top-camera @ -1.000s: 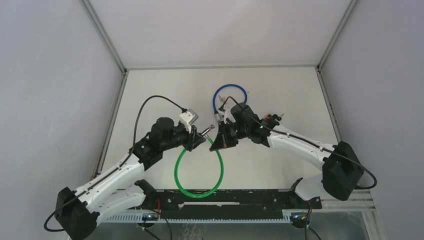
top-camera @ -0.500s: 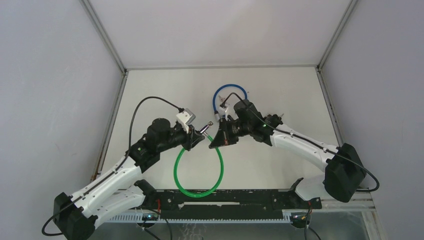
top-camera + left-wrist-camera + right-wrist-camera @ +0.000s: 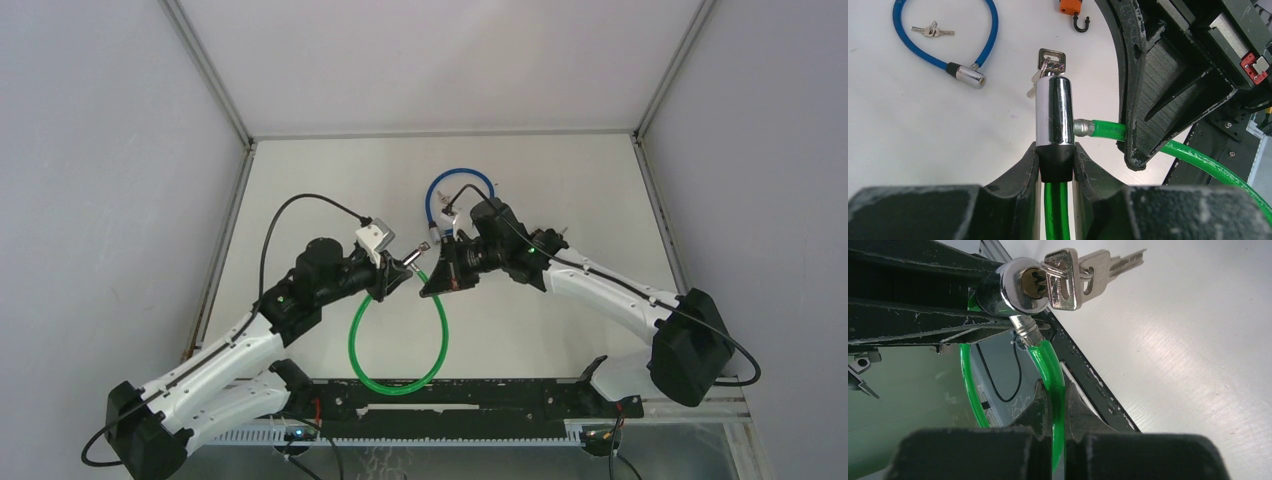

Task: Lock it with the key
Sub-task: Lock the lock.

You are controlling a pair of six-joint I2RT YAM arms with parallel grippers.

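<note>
A green cable lock (image 3: 352,340) hangs in a loop between my two arms. My left gripper (image 3: 1056,162) is shut on the black collar below its chrome cylinder (image 3: 1053,110). A silver key (image 3: 1052,60) sits in the cylinder's end, with a second key hanging from the same ring (image 3: 1108,262). The cable's metal tip (image 3: 1083,127) enters the cylinder's side. In the right wrist view my right gripper (image 3: 1057,395) is shut on the green cable (image 3: 1050,367) just behind that tip, and the keyhole face (image 3: 1030,277) shows close above.
A blue cable lock (image 3: 460,180) lies on the white table behind the grippers, with a small bunch of keys (image 3: 933,31) inside its loop. An orange padlock (image 3: 1070,7) lies beyond. A black rail (image 3: 450,395) runs along the near edge.
Both arms have shifted slightly up with the lock held between them. Both grips are unchanged.
</note>
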